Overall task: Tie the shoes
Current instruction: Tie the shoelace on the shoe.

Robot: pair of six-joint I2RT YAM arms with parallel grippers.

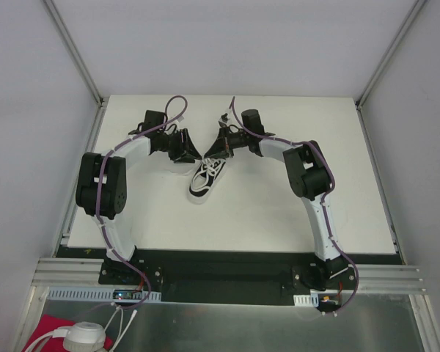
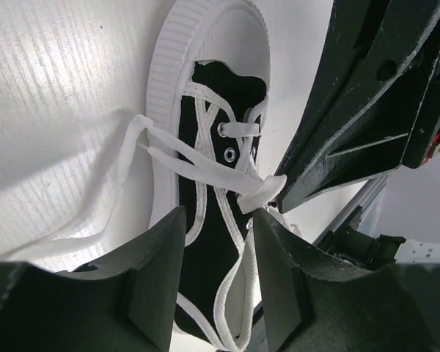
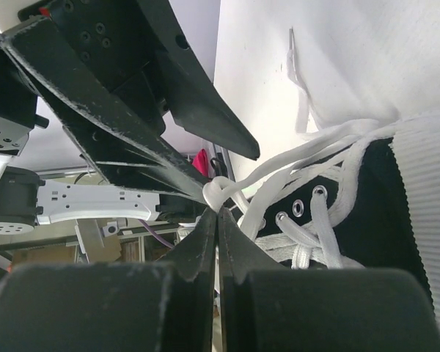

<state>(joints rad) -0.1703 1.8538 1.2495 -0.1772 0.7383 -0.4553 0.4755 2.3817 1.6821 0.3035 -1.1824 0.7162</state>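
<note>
Black sneaker (image 1: 205, 178), on bench (image 1: 293, 213): right fingers (image 3: 196, 248) pinched shut on white lace crossing (image 3: 218, 192), seemingly steadying it for half-open, empty left fingers (image 2: 158, 257) just opposite.

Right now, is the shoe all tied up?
Not yet. Done: the laces are crisscrossed up the shoe. In hand: the right claw pinches a bunched bit of lace, while the left claw is open and empty. Left: no bow yet, and loose ends lie on the table.

Sneaker (image 2: 209, 264): matt black cloth upper, ribbed white rubber toe rim (image 2: 169, 73), flat woven laces (image 2: 198, 158); bench (image 2: 59, 88) matt white, finely ridged.
</note>
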